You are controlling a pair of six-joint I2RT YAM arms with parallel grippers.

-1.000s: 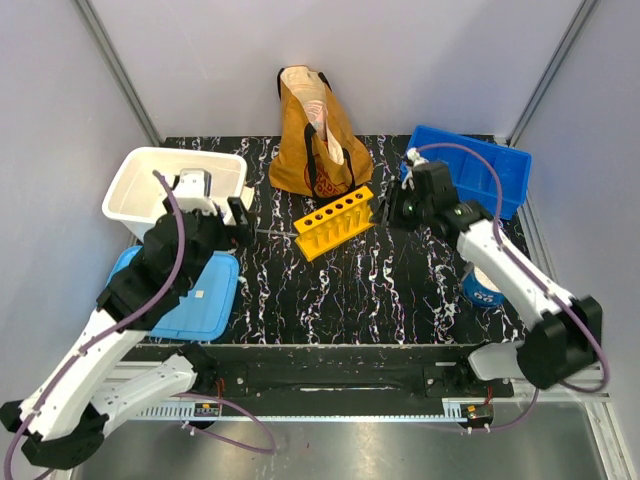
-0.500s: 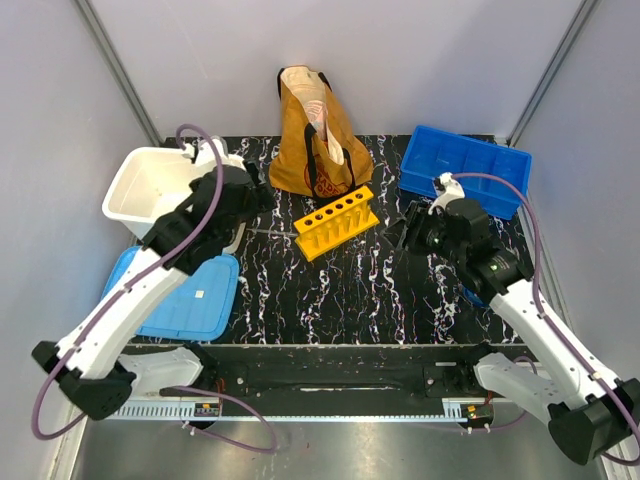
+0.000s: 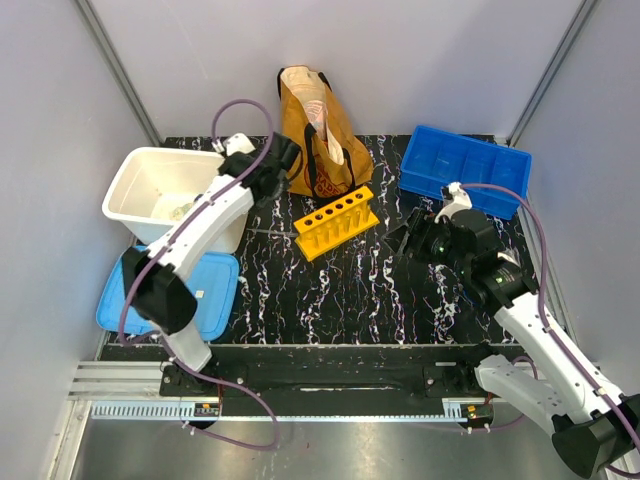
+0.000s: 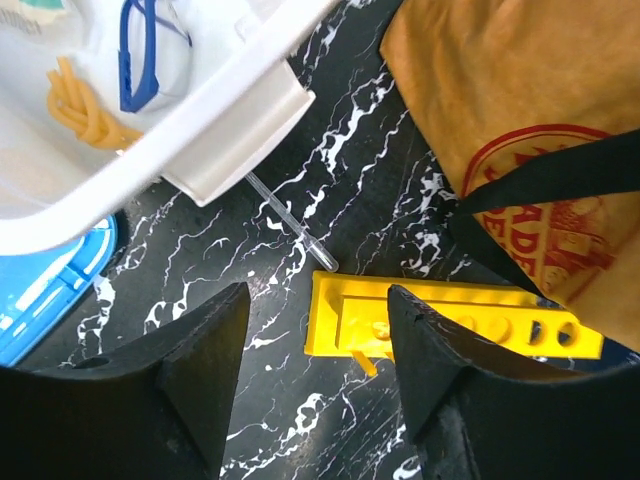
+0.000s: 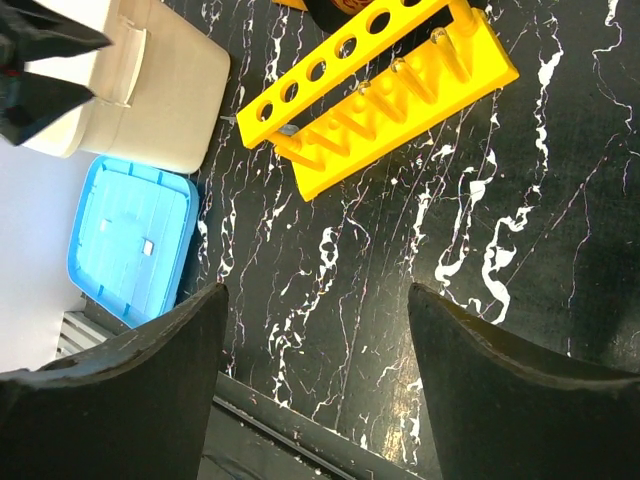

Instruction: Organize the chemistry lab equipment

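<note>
Where bin lip [image 4: 240,140] ends, tube [image 4: 292,222] reaches rack [image 4: 500,318] corner (nearly).

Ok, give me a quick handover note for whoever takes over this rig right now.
Left gripper: open, empty, above the table beside the tote bag.
Right gripper: open, empty, right of the yellow rack.
The rack stands mid-table, holes apparently empty. A thin clear tube lies on the table between the white bin and the rack.
Done: nothing racked.
To do: probably pick up the tube and rack it.
</note>
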